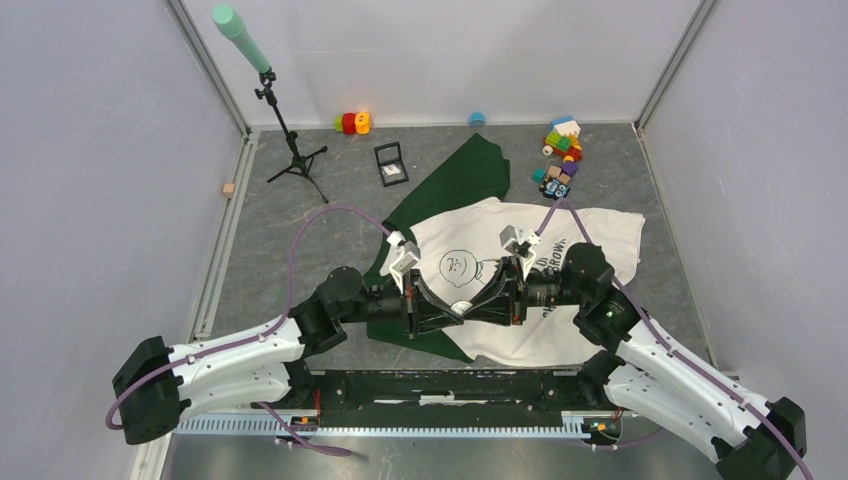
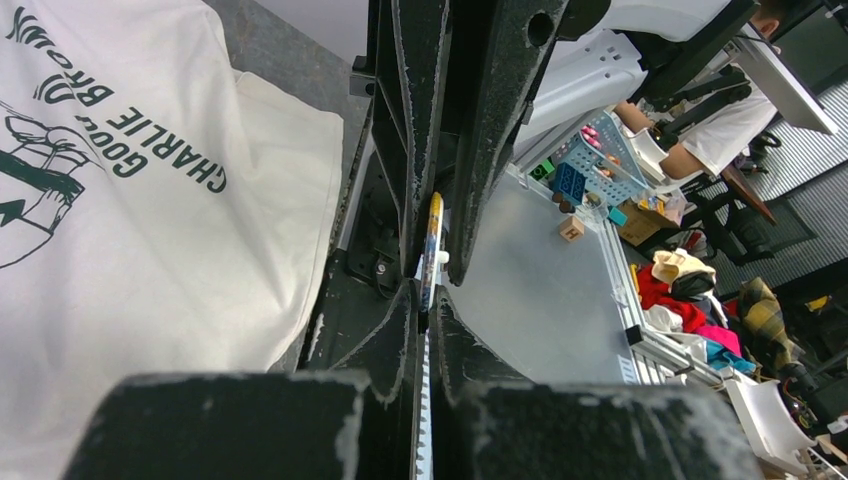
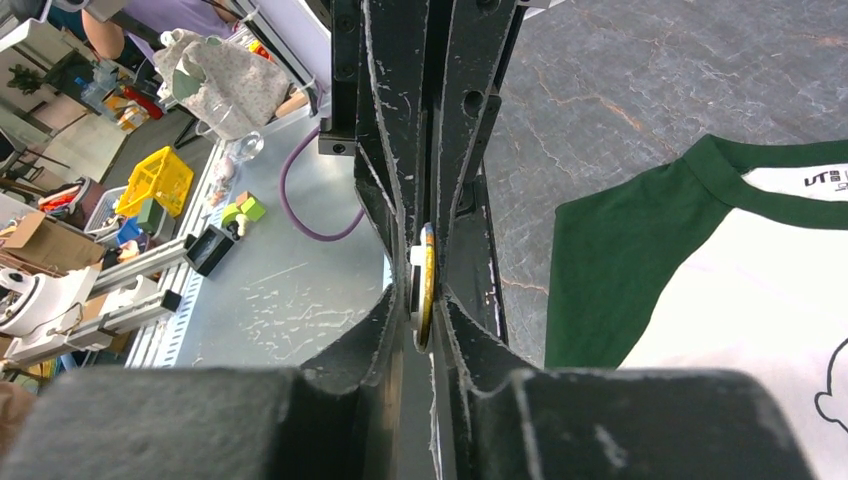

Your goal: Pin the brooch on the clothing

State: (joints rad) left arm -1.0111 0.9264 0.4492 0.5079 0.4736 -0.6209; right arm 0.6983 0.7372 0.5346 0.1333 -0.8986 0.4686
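I hold the brooch point(image 3: 427, 282) edge-on well above the shirt's point(image 1: 590, 240) near part, left gripper point(image 2: 425, 305) pinched tight on it and right gripper closing around it, tip to tip — regripping, I judge — next it needs lowering onto the cloth, pin-side down.

Black box point(image 1: 390, 163) near tripod point(image 1: 290, 150); coloured blocks point(image 1: 560, 152) by far wall

Pale grey walls point(image 1: 80, 150) with metal posts point(image 1: 205, 60) in the corners stand around a grey stone-look floor point(image 1: 330, 200), where a black tripod point(image 1: 283, 130) holds a green stick point(image 1: 240, 37), and toy blocks point(image 1: 560, 150), a blue cup point(image 1: 477, 119) and a small black box point(image 1: 391, 163) sit near the back.
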